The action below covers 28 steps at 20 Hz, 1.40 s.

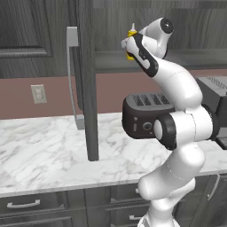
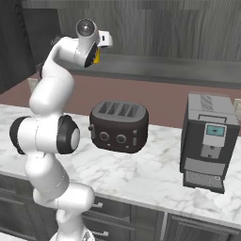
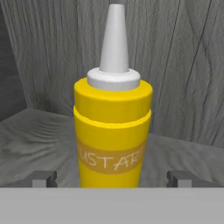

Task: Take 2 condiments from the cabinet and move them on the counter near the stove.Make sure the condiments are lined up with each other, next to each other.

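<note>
Tool spread wide around yellow squeeze bottle, white pointed nozzle, brown label — apparently "USTAR", upright on cabinet shelf

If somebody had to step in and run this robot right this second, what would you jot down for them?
Gripper: open, one fingertip on each side of the yellow squeeze bottle, not yet closed on it.
Bottle: upright on the shelf inside the cabinet, whose door is swung open. The arm reaches up to it above the toaster.
Pepper mill: I can't see it from here.
Counter: no condiment on it yet.
Done: the reach to the first condiment.
Left: close on the bottle, carry it down to the counter near the stove, then fetch the second condiment and stand it right beside the first, in line.
</note>
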Motion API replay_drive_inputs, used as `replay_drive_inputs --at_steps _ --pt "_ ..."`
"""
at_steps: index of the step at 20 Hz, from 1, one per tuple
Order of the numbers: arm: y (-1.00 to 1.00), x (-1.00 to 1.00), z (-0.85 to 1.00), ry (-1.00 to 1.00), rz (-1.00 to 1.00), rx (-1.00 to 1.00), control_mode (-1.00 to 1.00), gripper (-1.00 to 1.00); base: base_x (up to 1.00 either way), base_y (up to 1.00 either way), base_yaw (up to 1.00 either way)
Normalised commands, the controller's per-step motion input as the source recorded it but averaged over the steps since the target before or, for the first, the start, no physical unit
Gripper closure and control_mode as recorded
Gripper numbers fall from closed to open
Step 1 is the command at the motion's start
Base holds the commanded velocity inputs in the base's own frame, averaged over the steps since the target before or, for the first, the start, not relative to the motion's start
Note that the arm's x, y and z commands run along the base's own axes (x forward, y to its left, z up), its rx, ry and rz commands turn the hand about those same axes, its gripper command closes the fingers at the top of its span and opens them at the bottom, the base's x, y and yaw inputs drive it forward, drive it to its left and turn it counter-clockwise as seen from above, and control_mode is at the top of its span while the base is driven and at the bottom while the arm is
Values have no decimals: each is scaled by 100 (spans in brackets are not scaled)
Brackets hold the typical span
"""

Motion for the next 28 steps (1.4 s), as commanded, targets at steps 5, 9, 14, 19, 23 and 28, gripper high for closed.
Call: replay_drive_inputs --at_steps 5,9,14,19,23,28 --pt "0 9 -3 0 0 -2 -100 -100 0 0 0" --pt "0 7 -1 0 0 -1 -100 -100 0 0 0" --pt "1 4 -2 0 0 -1 -100 -100 0 0 0" --pt "1 0 0 0 0 0 -100 -100 0 0 0" --pt "3 3 0 0 0 0 -100 100 0 0 0" --pt "2 16 -6 0 0 0 -100 100 0 0 0"
